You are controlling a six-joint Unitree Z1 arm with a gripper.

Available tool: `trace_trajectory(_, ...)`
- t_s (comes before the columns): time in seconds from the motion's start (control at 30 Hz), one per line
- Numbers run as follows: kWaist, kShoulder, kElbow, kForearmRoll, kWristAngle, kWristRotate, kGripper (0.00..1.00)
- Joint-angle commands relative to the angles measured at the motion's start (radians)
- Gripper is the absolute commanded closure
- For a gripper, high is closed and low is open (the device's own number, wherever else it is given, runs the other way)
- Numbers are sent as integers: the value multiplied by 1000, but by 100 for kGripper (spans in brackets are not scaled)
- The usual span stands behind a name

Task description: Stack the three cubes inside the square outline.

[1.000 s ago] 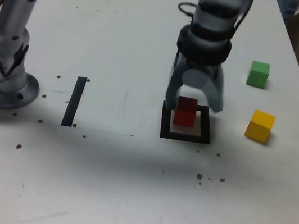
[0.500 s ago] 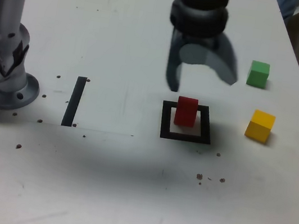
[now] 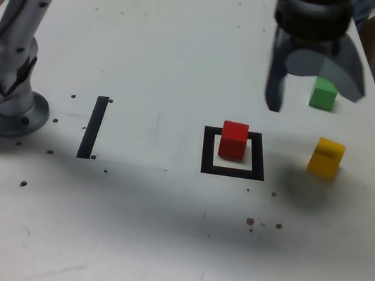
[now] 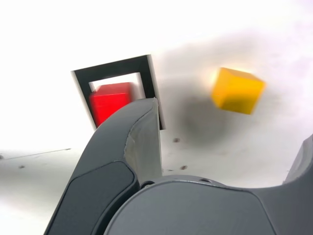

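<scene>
The red cube (image 3: 233,140) (image 4: 110,101) stands inside the black square outline (image 3: 232,169) (image 4: 148,73), toward its far edge. On bare table to the exterior view's right of the outline lies the yellow cube (image 3: 326,157) (image 4: 237,90). The green cube (image 3: 323,94) sits farther back, partly hidden behind the gripper. My gripper (image 3: 313,96) hangs open and empty above the table, up and right of the outline, partly in front of the green cube in the exterior view. In the wrist view one dark finger (image 4: 142,132) covers part of the outline.
A straight black strip (image 3: 93,126) lies at the exterior view's left, near the arm's grey base (image 3: 3,108). Small dark specks dot the white table (image 3: 158,236). The table's right edge runs close behind the green cube, with cables beyond it.
The gripper let go of the red cube, rose off the outline and swung to the exterior view's right, toward the yellow and green cubes. The red cube stayed in the outline.
</scene>
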Motion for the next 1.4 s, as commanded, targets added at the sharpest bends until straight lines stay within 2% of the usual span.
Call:
trace_trajectory(0.0,-7,43,-70,11,-1,12,0)
trace_trajectory(0.27,-16,165,-148,21,-22,46,3)
trace_trajectory(0.5,-11,219,-160,28,-12,48,10)
trace_trajectory(0.67,-4,246,-171,25,-11,50,16)
trace_trajectory(0.97,24,277,-174,8,-23,70,21)
trace_trajectory(1.2,30,276,-175,-4,-33,82,36)
trace_trajectory(1.37,30,276,-173,-6,-52,88,41)
